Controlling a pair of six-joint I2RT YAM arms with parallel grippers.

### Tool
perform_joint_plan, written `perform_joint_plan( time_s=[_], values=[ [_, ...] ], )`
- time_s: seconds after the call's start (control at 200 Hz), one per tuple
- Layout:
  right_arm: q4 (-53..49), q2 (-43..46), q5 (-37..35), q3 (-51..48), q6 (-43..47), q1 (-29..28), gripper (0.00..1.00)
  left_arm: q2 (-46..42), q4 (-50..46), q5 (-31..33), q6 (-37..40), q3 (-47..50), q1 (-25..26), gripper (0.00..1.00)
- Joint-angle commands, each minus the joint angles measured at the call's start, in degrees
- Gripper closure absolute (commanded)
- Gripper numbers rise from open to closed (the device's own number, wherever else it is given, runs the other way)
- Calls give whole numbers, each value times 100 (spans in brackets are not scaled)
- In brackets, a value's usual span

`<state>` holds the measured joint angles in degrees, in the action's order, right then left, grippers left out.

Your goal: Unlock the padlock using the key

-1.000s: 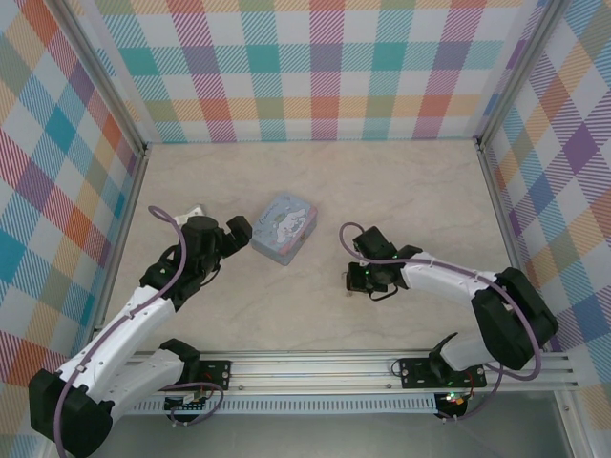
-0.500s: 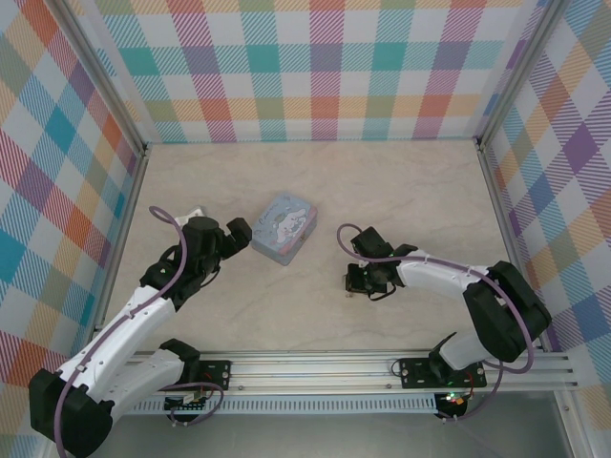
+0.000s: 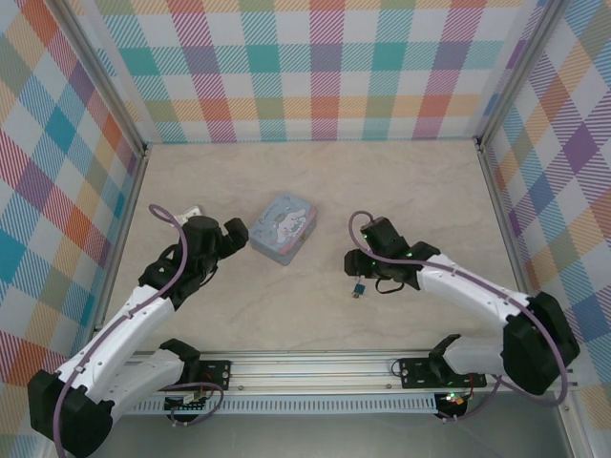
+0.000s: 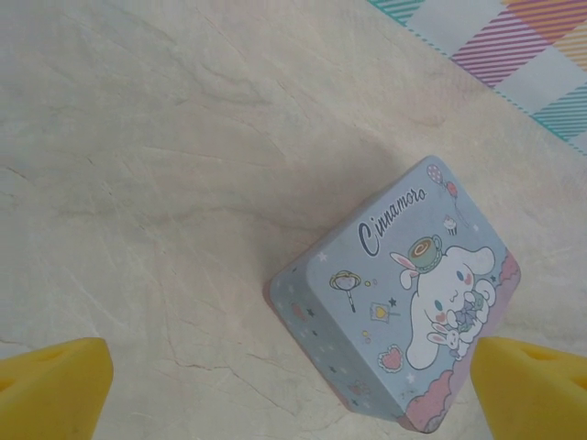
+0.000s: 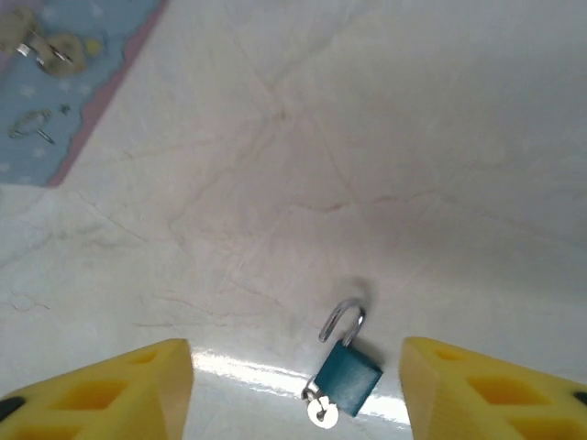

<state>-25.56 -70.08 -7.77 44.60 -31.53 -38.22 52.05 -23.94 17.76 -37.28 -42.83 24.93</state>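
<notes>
The padlock (image 5: 347, 378) lies flat on the table between my right gripper's (image 5: 295, 396) open yellow fingers (image 5: 99, 392), touching neither. Its body is teal, and one leg of its silvery shackle (image 5: 344, 319) stands free of the body. The key (image 5: 320, 412), a small shiny head, sticks out of the padlock's bottom end. From above, the padlock (image 3: 358, 289) is a speck just below the right gripper (image 3: 367, 271). My left gripper (image 3: 235, 235) is open, with nothing between its fingers (image 4: 50, 390). It sits beside the tin's near-left corner.
The pale blue cartoon-printed tin (image 3: 284, 227) stands left of centre; its lid (image 4: 422, 293) shows in the left wrist view and its corner (image 5: 55, 82) in the right wrist view. A small white object (image 3: 193, 212) lies behind the left arm. Checked walls enclose the table.
My right gripper has drawn back up and to the right, off the spot it covered. The padlock with the key in it now lies uncovered on the table. The left arm stayed still.
</notes>
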Motion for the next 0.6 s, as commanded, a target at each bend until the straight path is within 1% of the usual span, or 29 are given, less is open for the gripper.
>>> perform_joint_plan(
  time_s=[0.0, 0.045, 0.235, 0.3, 0.375, 0.49, 0.515, 0.595],
  values=[
    [26, 502, -692, 3, 388, 49, 29, -39, -198, 445, 411, -299, -76, 0],
    [190, 730, -803, -104, 479, 89, 22, -40, -213, 559, 503, -335, -76, 0],
    [759, 1551, -1120, -581, 844, 451, 0, -55, -143, 1135, 1018, -412, -93, 0],
    [954, 1761, -1306, -744, 1024, 561, 0, -78, -96, 1415, 1195, -412, -102, 0],
    [1172, 1937, -1730, -917, 1191, 642, 0, -145, 23, 1816, 1210, -365, -127, 0],
    [1579, 2034, -2102, -1167, 1646, 872, 0, -401, 737, 2230, 1398, 72, -155, 0],
    [1666, 2026, -2142, -1229, 1730, 945, 0, -457, 1018, 2315, 1447, 200, -163, 0],
    [1996, 1978, -2155, -1393, 1972, 1218, 0, -600, 1349, 2632, 1511, 478, -206, 0]
  ],
)
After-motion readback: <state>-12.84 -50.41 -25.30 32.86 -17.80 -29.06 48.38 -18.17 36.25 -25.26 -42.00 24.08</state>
